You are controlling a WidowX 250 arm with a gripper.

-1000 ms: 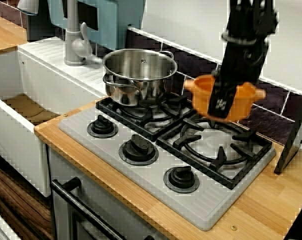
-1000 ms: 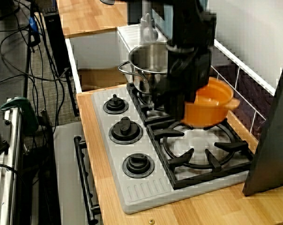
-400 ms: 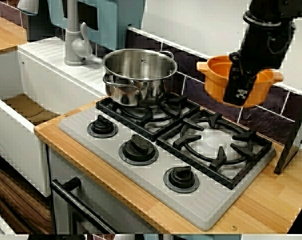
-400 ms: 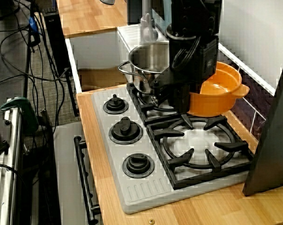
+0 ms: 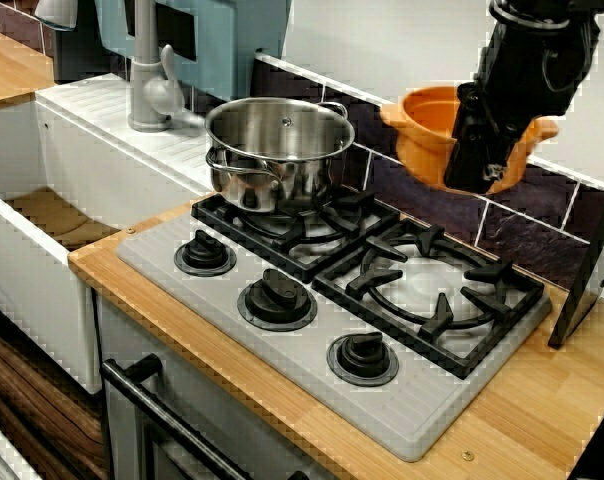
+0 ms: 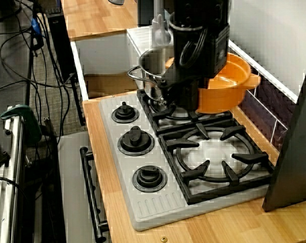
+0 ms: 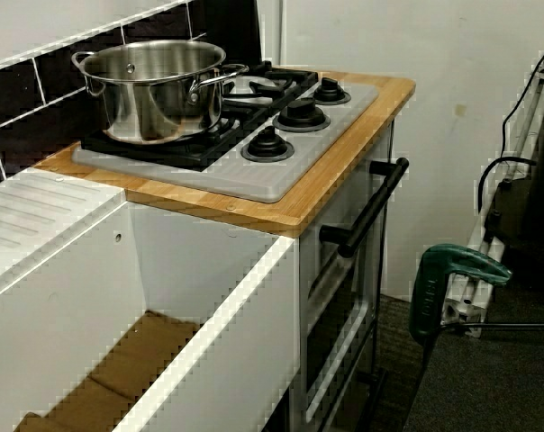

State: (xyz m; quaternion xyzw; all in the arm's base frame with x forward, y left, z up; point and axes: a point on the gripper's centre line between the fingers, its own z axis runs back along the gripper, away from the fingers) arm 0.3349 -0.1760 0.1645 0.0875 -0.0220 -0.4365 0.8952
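We see the black gripper (image 5: 479, 150) clamped on a round orange plastic pot (image 5: 422, 135), upper right, aloft over the black stove grate (image 5: 432, 290) beside the shiny steel pot (image 5: 279, 150).

Your wooden desk (image 5: 542, 400) carries a grey hob (image 5: 422, 415) across its middle. A steel pot (image 5: 279, 150) sits on the hob's grate at 10 o'clock. Three knobs (image 5: 277, 297) line its 7 o'clock edge. A black panel (image 5: 592, 265) stands at 3 o'clock.

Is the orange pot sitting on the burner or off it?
Off. The tool holds the orange pot in the air, clear above the bare burner grate.
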